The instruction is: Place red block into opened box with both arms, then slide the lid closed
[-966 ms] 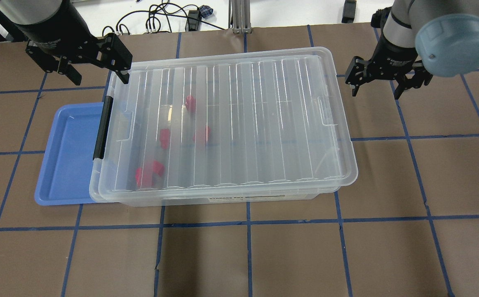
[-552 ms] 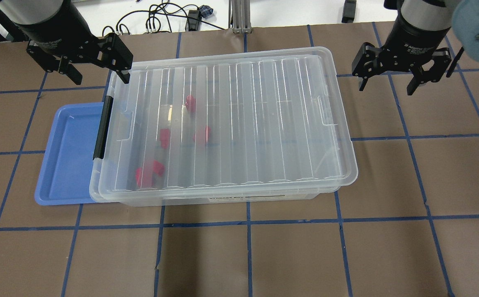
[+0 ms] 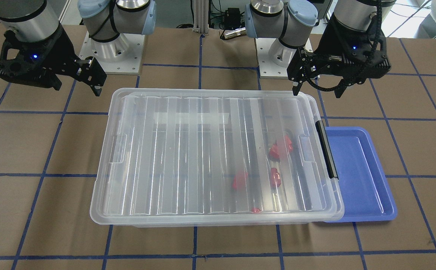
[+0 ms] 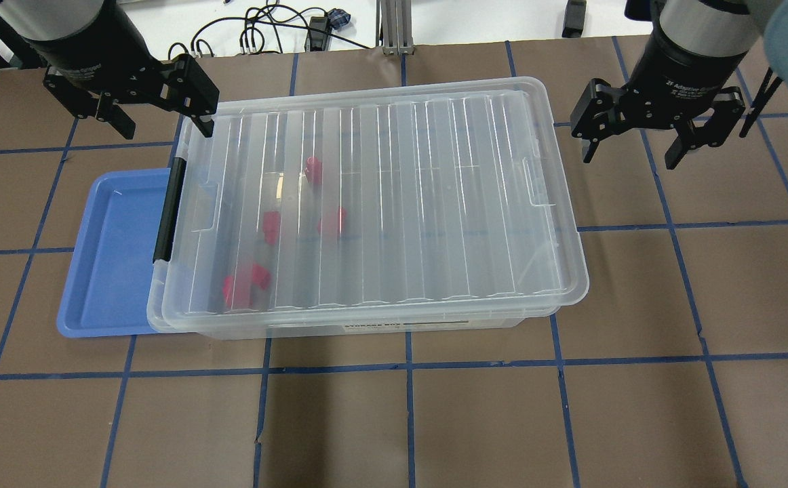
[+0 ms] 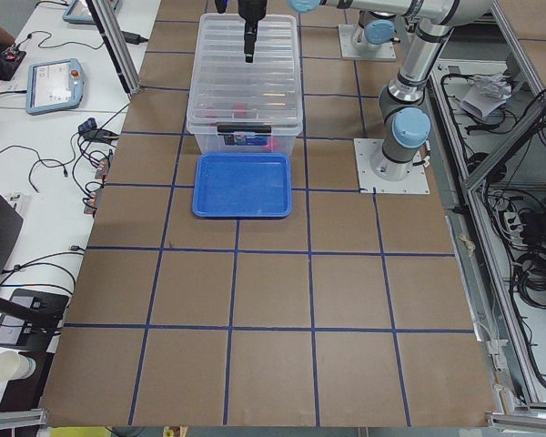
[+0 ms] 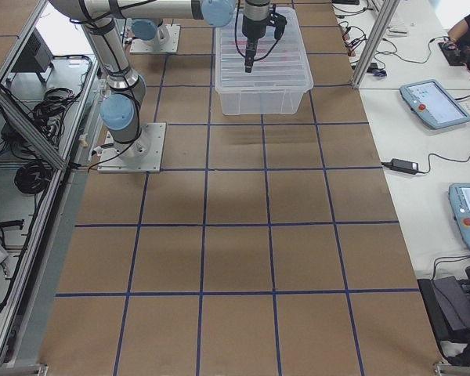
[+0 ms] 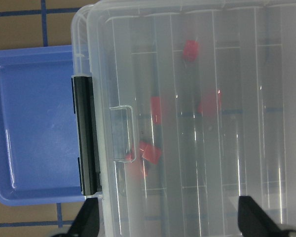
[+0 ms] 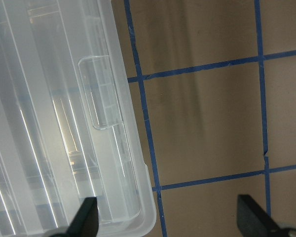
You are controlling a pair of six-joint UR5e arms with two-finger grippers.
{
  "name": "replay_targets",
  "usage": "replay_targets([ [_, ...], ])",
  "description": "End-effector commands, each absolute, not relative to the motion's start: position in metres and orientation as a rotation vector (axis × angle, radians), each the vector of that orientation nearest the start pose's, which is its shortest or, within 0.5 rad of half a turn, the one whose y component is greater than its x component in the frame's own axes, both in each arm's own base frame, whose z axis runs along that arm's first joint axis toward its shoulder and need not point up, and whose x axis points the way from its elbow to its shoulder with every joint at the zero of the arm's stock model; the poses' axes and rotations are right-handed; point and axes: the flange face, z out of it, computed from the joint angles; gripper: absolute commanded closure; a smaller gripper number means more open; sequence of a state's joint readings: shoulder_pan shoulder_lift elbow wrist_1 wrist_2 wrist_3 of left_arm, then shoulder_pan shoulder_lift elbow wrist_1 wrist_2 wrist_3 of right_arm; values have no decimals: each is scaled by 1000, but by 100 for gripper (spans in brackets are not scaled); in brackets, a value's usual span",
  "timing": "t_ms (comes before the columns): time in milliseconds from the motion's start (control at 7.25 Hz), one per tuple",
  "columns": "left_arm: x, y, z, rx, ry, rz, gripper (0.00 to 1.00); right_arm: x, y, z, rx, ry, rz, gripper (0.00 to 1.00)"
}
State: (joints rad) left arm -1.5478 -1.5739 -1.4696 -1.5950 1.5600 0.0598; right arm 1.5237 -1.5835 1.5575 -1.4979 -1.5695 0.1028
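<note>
Seen from across the table, the large flat ribbed translucent plastic lid [image 3: 203,150] lies over the large shallow clear plastic box [image 3: 210,224]. Several small bright red plastic blocks [image 3: 281,146] show through it toward the right end, near the black bar [image 3: 326,150]. A shallow blue plastic tray [image 3: 360,176] sits against that end. The left gripper [image 3: 317,93] hangs at the lid's far right corner, fingers spread and empty; the fingertips are well above the plastic

From overhead, we see the right gripper [image 4: 628,159] over the brown paper-covered table [image 4: 638,291], just right of the box's far right corner and clear of the lid, its fingers wide apart and holding nothing

From the table's left end, the box stands far up the table with the tray on its near side

The left wrist camera looks down on the barred end, where the red blocks blur beneath the ribs; the right wrist camera shows the lid's opposite notched end beside blue tape lines
</note>
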Motion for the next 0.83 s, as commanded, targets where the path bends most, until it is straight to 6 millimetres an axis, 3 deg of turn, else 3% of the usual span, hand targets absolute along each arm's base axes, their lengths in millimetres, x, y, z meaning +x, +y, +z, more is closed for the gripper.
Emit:
replay_targets([
  [0, -124, -500, 537, 61, 3146, -131, 0, 111, -486, 494, 233, 3132, 72, 0],
  [690, -127, -499, 535, 73, 3144, -128, 0, 111, -483, 501, 234, 3140, 48, 0],
])
